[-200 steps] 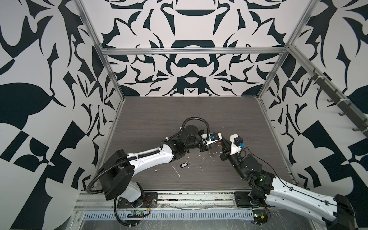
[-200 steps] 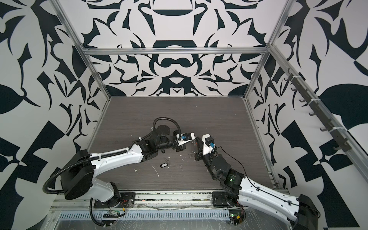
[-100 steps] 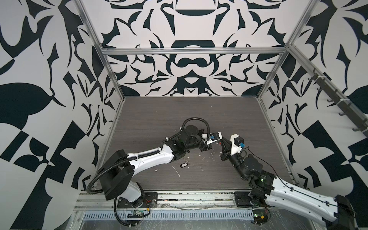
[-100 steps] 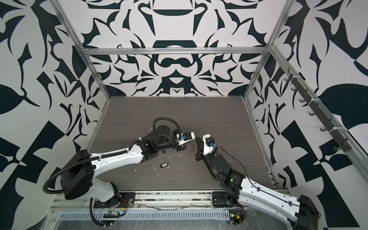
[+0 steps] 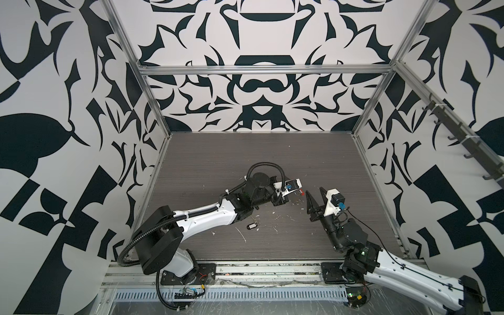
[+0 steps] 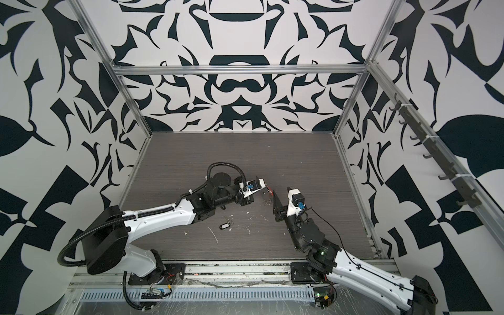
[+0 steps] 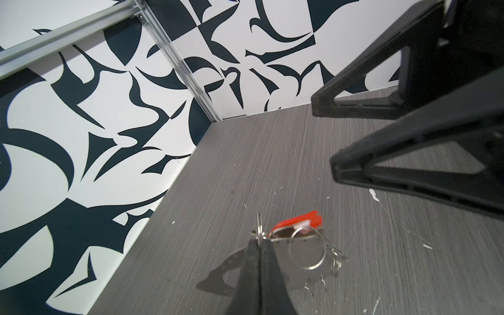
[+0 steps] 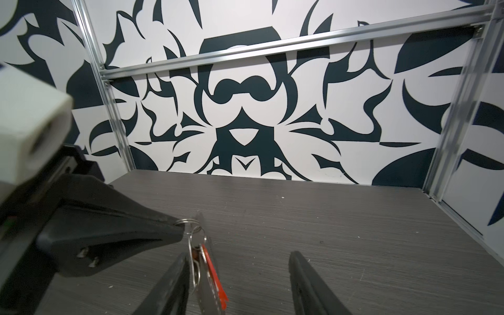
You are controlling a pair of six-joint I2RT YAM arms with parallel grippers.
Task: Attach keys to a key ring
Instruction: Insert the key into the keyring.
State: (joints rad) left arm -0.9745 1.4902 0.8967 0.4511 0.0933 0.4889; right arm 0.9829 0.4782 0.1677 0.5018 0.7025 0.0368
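The left claw (image 7: 259, 241) is pressed fully together on the small split ring (image 8: 188, 222) at the top of the red-tagged keys (image 8: 208, 272). The bunch hangs below the tips with its long axis pointing down and appears to be clear of the bench (image 5: 218, 163). We read the thin metal hoop hanging in the same cluster as the key ring (image 7: 308, 268). We cannot tell how it joins the keys.

The right claw (image 8: 237, 255) has its jaws apart and holds nothing. In the right wrist view the hanging bunch sits just beside one finger (image 8: 174, 283), off-centre in the gap. We cannot tell whether they touch. In a top view the bunch lies between the two claws, on the left-arm side of the right claw (image 5: 313, 190).

The black-tagged keys (image 5: 252, 226) lie flat on the bench, well apart from both claws and nearer the left arm.

Our judgement is that any regrasp needs the right claw to move sideways toward the left claw so the bunch is centred.
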